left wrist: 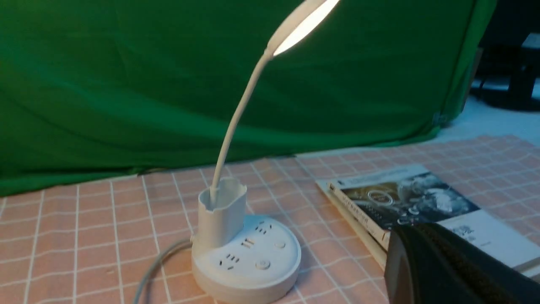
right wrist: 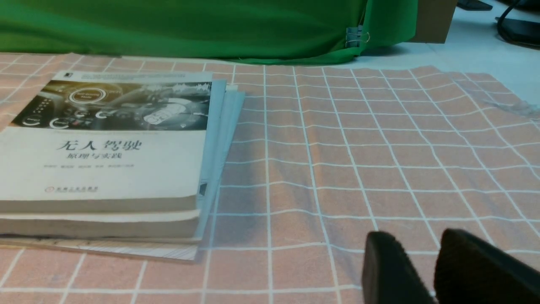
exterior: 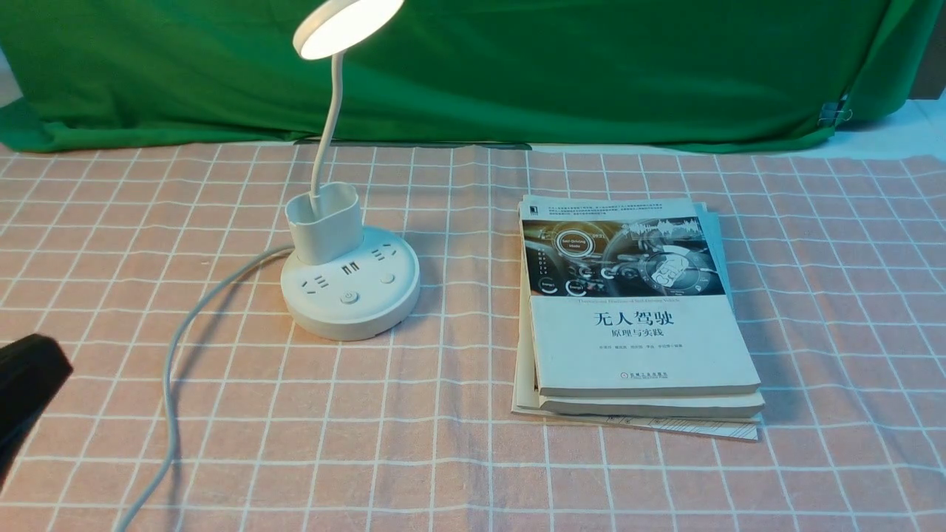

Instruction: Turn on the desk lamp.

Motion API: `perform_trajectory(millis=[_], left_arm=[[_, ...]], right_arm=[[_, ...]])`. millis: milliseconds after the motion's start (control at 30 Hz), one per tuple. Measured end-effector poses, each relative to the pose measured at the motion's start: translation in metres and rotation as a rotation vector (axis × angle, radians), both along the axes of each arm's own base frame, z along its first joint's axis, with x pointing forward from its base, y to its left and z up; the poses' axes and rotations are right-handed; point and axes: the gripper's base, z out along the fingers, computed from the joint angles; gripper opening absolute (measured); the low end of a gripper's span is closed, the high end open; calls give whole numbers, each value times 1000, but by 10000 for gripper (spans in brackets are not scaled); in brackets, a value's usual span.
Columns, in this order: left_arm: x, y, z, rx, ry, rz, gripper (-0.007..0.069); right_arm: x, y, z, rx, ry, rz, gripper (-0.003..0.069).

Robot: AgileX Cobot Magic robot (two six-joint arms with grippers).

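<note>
The white desk lamp [exterior: 351, 292] stands left of centre on the checked cloth. Its disc head [exterior: 347, 26] glows, lit, above the thin neck and cup holder [exterior: 323, 222]. The round base carries sockets and a round button [exterior: 348, 298]. A grey cord [exterior: 174, 355] runs off to the front left. The lamp also shows in the left wrist view [left wrist: 249, 257], head lit [left wrist: 301, 25]. My left gripper [exterior: 29, 369] is shut and empty, high at the front left, well clear of the base; it shows in the left wrist view [left wrist: 405, 253]. My right gripper [right wrist: 415, 240] is open and empty above bare cloth.
A stack of books [exterior: 635, 310] lies right of the lamp; it also shows in the left wrist view [left wrist: 422, 198] and the right wrist view [right wrist: 105, 147]. A green cloth [exterior: 517, 74] hangs across the back. The pink checked tablecloth [exterior: 443, 443] covers the table.
</note>
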Motion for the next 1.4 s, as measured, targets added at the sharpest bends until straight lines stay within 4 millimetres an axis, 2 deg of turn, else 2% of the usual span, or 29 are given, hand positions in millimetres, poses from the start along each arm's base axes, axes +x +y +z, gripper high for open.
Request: perform_trajectory(millis=[100,267,433,567,700,767,867,933,1100,1200,1400], left_arm=[[-9,4,-5,-18,-40,-1,2],[-11,4,-10,-7,-35,-1,2],[-10,7,-12,118,-82,39,2],[-11,11,-17,133,-128,88,2],[-8,15,-32,50,-151,215,2],[-2,18,-46,-4,-156,287,2],[3,20,-67,-48,-160,338,2],[4,21,-72,-56,-156,349,2],[5,20,-86,-78,-10,345,2],[5,19,-99,-72,139,334,2],[4,17,-105,-76,205,325,2]], right_arm=[[0,0,0,0,0,0,239],[0,0,0,0,0,0,239],[0,0,0,0,0,0,239],[0,0,0,0,0,0,239],[0,0,0,0,0,0,239],[0,0,0,0,0,0,239],[0,0,0,0,0,0,239],[0,0,0,0,0,0,239],[0,0,0,0,0,0,239],[0,0,0,0,0,0,239],[0,0,0,0,0,0,240]])
